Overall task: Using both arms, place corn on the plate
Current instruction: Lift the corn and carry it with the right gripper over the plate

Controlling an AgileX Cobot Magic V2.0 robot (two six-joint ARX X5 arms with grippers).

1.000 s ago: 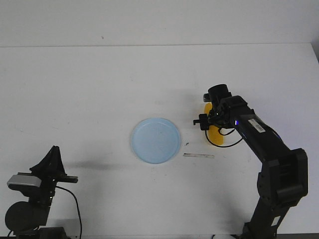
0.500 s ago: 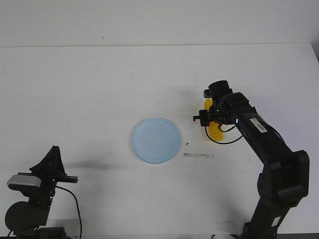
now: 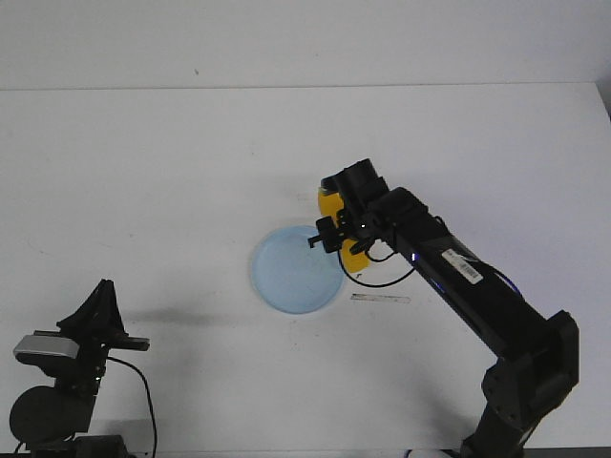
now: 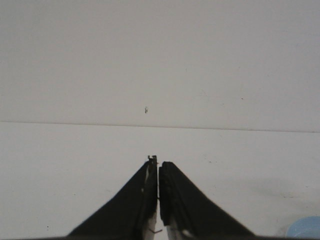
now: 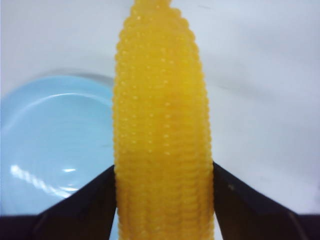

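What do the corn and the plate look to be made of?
The corn looks like moulded plastic or rubber: uniform yellow, regular bumpy kernel rows, soft sheen. The plate looks like smooth glossy plastic: even pale blue with bright reflections.

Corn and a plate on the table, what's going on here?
The right gripper is shut on the corn and holds it at the right edge of the pale blue plate, not yet set down. The left gripper is shut and empty, parked at the near left, away from both.
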